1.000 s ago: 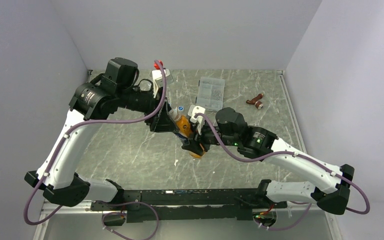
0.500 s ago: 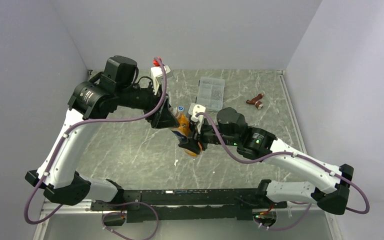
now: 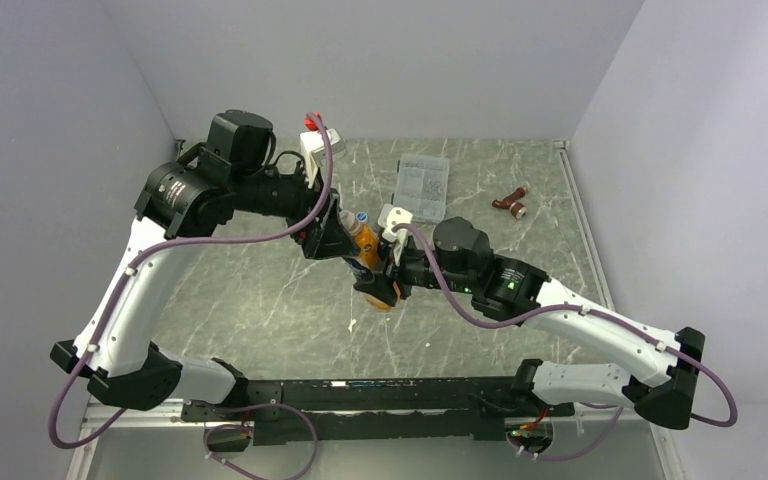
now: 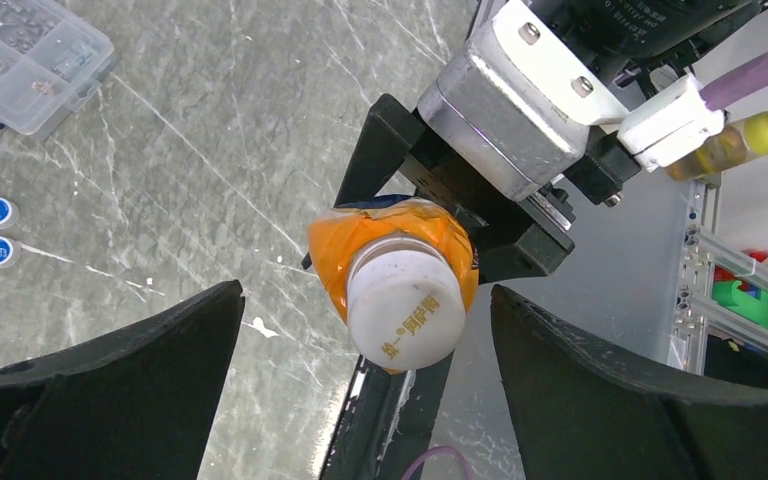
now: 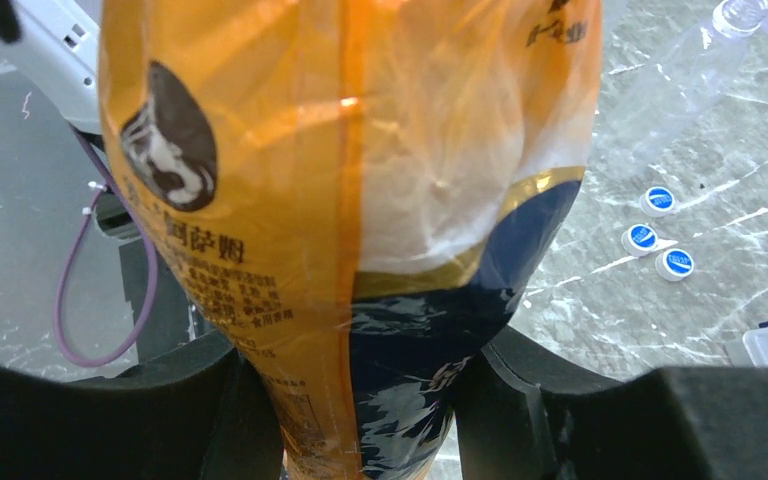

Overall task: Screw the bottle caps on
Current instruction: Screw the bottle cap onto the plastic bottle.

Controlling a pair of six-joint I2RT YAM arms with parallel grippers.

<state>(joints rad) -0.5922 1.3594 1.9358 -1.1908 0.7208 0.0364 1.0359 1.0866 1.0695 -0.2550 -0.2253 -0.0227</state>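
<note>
The left claw (image 4: 365,292) stands wide open on either side of the white cap (image 4: 405,315) on the orange bottle (image 4: 332,255), touching neither. The right claw (image 5: 360,410) grips that bottle at its dark blue band. Beyond the bottle, the right wrist view shows three blue caps (image 5: 658,199) and a clear bottle (image 5: 680,70) lying on the table (image 5: 660,330). The left wrist view catches only two caps. From above, the claws cover most of the orange bottle.

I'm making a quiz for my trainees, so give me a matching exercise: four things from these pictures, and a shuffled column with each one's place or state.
1. orange bottle
2. white cap
3. blue caps
4. left gripper

A. loose on the table
B. open, one jaw each side of the cap
C. clamped in the right gripper
D. on the bottle's neck

Pairs: 1-C, 2-D, 3-A, 4-B
</note>
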